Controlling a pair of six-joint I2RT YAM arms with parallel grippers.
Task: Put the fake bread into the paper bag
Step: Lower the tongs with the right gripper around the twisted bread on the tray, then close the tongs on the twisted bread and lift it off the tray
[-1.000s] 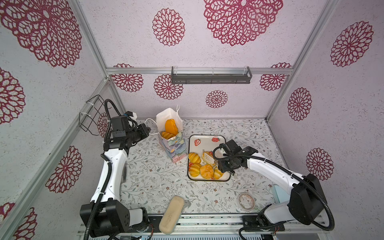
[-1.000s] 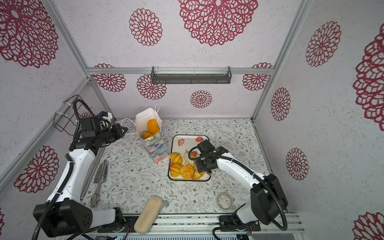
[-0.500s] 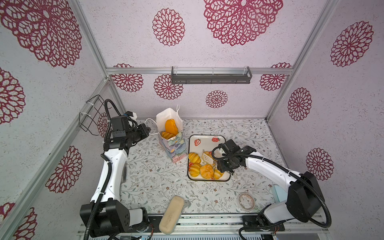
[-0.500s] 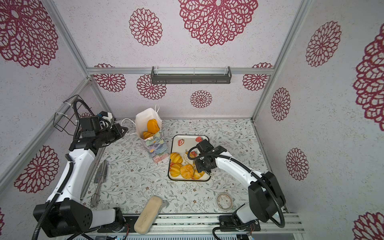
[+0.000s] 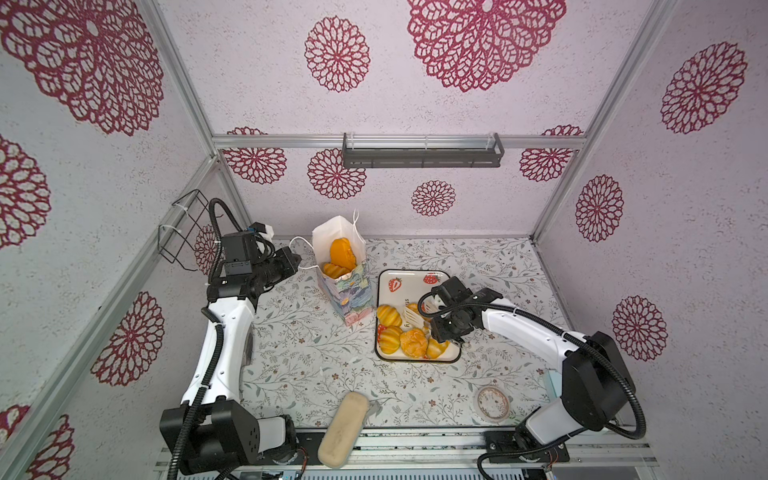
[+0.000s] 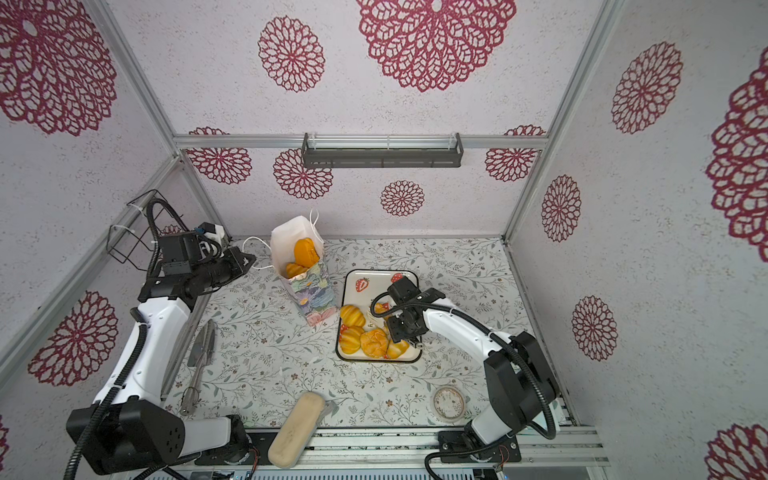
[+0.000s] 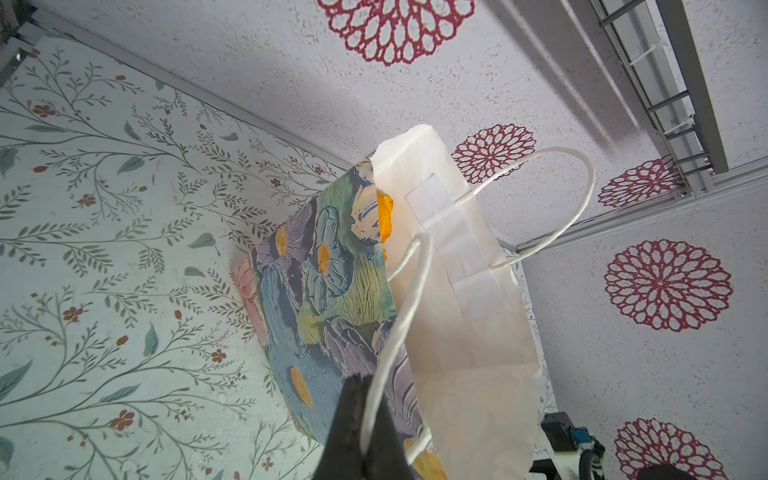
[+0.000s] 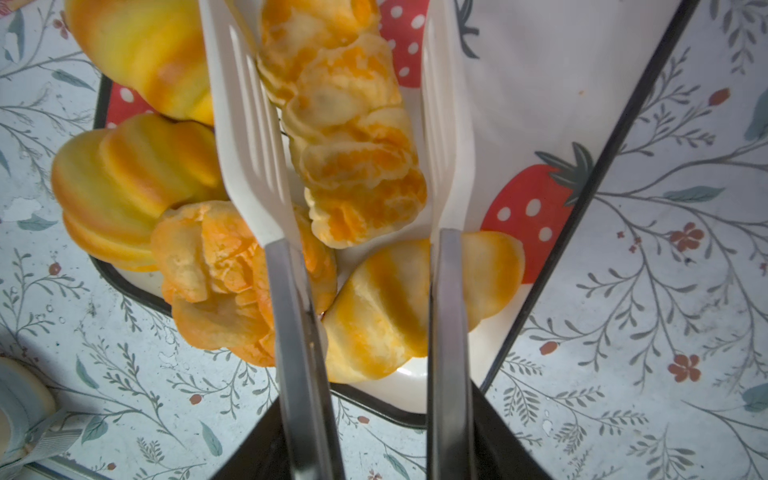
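Fake bread (image 5: 413, 343), glossy and golden-orange, is piled on a white strawberry tray (image 5: 411, 286). Metal white-tipped tongs (image 8: 249, 124) are clamped in the right gripper (image 5: 438, 328), tips apart on both sides of the long braided loaf (image 8: 349, 158). Farther back, two pieces (image 5: 343, 253) are seen inside the flower-painted paper bag (image 5: 351, 291), its white cord handle (image 7: 399, 324) pinched by the left gripper (image 7: 361, 436).

beige block (image 5: 344, 428) at front edge; tape roll (image 5: 493, 403) nearby; strawberry tray (image 5: 417, 291) mid-table.
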